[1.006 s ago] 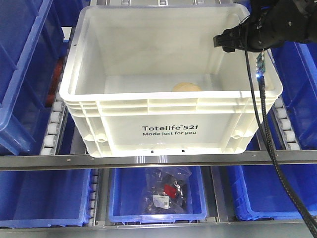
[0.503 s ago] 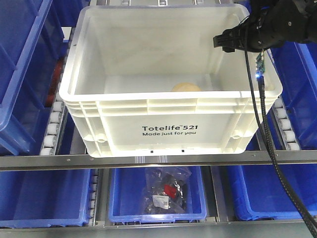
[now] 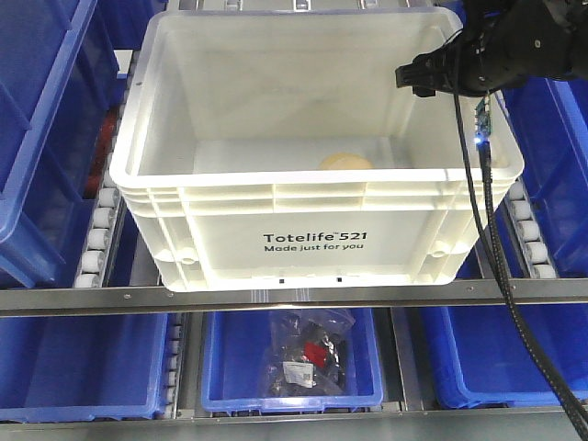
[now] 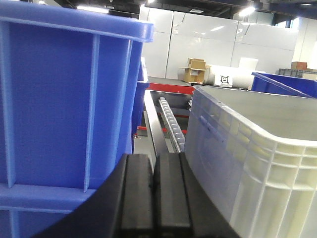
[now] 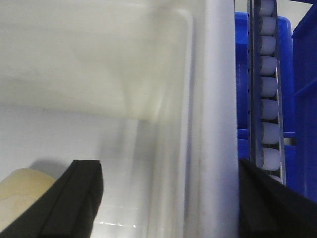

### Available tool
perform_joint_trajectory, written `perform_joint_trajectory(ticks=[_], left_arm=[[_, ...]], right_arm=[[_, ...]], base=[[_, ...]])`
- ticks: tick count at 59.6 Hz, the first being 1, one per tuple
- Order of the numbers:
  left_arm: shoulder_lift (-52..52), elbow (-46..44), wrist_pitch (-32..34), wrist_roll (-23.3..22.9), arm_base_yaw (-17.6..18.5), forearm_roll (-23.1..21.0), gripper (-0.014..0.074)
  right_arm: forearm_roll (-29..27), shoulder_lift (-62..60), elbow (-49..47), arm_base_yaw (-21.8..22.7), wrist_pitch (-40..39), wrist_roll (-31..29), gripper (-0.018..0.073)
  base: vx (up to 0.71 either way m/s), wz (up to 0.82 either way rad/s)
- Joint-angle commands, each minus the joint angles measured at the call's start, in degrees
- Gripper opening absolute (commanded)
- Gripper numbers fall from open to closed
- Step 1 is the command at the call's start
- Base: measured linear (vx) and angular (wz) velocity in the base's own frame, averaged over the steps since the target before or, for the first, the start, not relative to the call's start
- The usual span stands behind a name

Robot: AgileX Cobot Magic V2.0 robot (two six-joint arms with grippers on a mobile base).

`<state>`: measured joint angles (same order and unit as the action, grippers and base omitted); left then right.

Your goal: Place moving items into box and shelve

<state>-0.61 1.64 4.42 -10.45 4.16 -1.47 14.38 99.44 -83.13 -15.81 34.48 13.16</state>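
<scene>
On the left, the left gripper (image 4: 154, 198) sits in front of the rack, facing the gap between a blue bin (image 4: 64, 94) and the box (image 3: 312, 156). Its two black fingers are pressed together with nothing between them, just short of the box's left front corner.

The box stands on the roller rails (image 3: 96, 234) of the shelf rack, its long axis running left to right across the front view. It is a large white plastic tote with a ribbed rim and black print on the front wall. Inside it, on the floor toward the front and a little right of centre, lies the bun (image 3: 345, 162), a pale tan, rounded lump, half hidden behind the front wall.

On the right, the right gripper (image 3: 424, 77) hangs at the box's right rim. Its fingers stand wide apart, one inside the box and one outside, straddling the wall without visibly pinching it. The bun lies down and to the left of this gripper, so the right arm is nearer to it. With the bun already inside, I judge that the next move turns on gripping this right wall to push the box into the shelf.
</scene>
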Motion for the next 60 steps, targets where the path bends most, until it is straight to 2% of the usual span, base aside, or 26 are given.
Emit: perform_joint_trajectory(ticks=[1, 16, 30, 38, 45, 60], left_arm=[[-0.6, 1.3, 4.9, 0.0, -0.3, -0.1, -0.0006], [-0.5, 1.3, 4.9, 0.0, -0.3, -0.1, -0.0006], [-0.5, 1.3, 4.9, 0.0, -0.3, -0.1, -0.0006], [-0.5, 1.3, 4.9, 0.0, -0.3, -0.1, -0.0006], [-0.5, 1.3, 4.9, 0.0, -0.3, -0.1, -0.0006], [-0.5, 1.3, 4.8, 0.0, -0.3, -0.1, -0.0006]], right_arm=[[-4.3, -1.4, -1.6, -2.0, -8.4, -1.0, 0.0497], [-2.5, 0.4, -1.6, -2.0, -8.2, -1.0, 0.0497], [11.0, 2.4, -1.6, -1.6, -11.5, -0.3, 0.055], [13.4, 3.4, -1.6, 0.0, -16.2, 6.5, 0.0594], [14.3, 3.5, -1.6, 1.3, -15.8, 12.6, 0.0602], [16.2, 3.5, -1.6, 2.1, -14.9, 14.4, 0.0591]], base=[[0.0, 0.0], [0.0, 0.0], [0.0, 0.0], [0.0, 0.0], [0.0, 0.0], [0.0, 0.0]])
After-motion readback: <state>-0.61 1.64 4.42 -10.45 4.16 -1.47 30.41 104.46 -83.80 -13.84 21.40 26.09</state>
